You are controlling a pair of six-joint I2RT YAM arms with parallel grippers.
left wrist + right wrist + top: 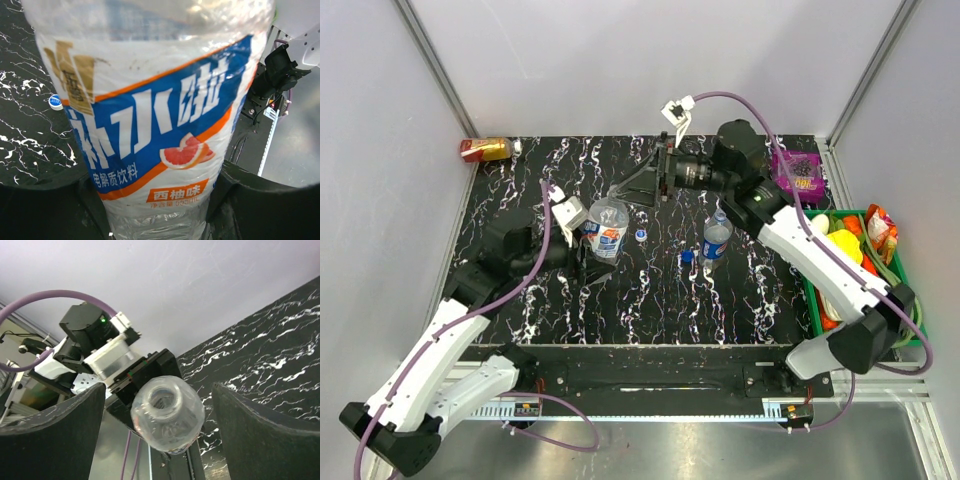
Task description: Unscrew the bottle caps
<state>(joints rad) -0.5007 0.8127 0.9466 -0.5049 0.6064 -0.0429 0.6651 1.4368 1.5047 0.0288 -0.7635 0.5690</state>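
Clear plastic bottle (160, 125) with a blue, white and orange label, pinched in my left claw (156, 202), aims its uncapped neck toward my spread right claw (159, 390); its small whitish round cap (640, 235) lies just beside the bottle on the black marbled tabletop (650, 300).

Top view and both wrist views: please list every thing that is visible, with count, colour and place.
white-labelled bottle: 1, clear, uncapped, in the left tool's grip
blue-labelled bottle: 1, clear, standing mid-table
white cap: 1, on the table between the bottles
dark blue cap: 1, on the table beside the blue-labelled bottle
bottle: 1, red and gold, far left corner
bag: 1, purple, far right corner
basket: 1, green, right of the table, filled with colourful items
table: 1, black with white veins
left tool: shut on the white-labelled bottle
right tool: open, around that bottle's mouth
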